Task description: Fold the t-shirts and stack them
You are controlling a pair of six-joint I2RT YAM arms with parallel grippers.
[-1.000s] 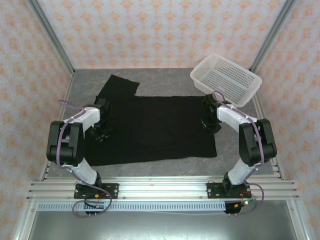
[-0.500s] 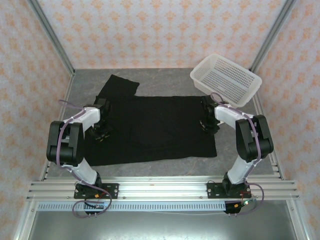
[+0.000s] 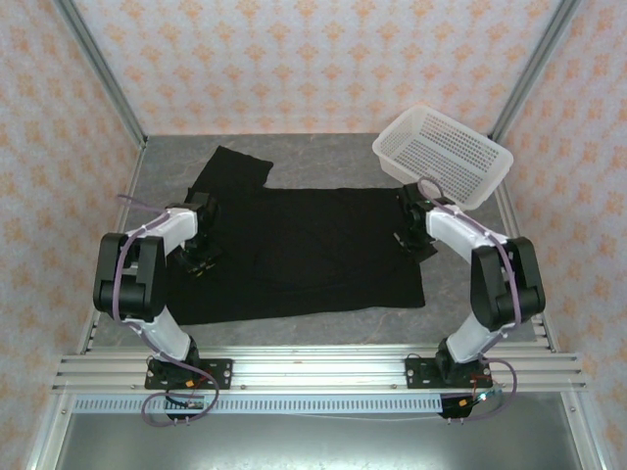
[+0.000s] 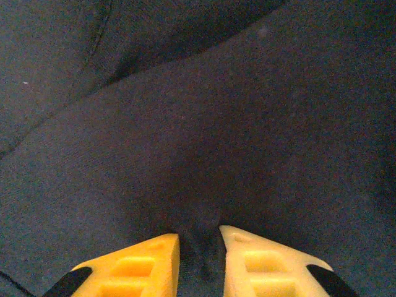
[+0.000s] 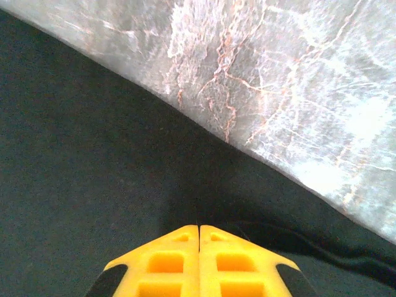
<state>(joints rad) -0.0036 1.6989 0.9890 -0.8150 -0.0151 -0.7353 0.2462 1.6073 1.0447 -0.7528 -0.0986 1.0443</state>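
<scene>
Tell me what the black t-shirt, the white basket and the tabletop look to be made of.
The t-shirt: soft matte knit, probably cotton; fine weave, limp creases. The basket: stiff white plastic, with a moulded grid of holes. The table: grey veined stone look, though it may be only a printed laminate.

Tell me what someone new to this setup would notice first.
The big black t-shirt spread across the grey table dominates the top view. A white perforated basket sits at the far right corner. The left gripper is closing its still parted yellow fingers over the cloth on the shirt's left side, and the right gripper is shut at the shirt's right edge.
</scene>
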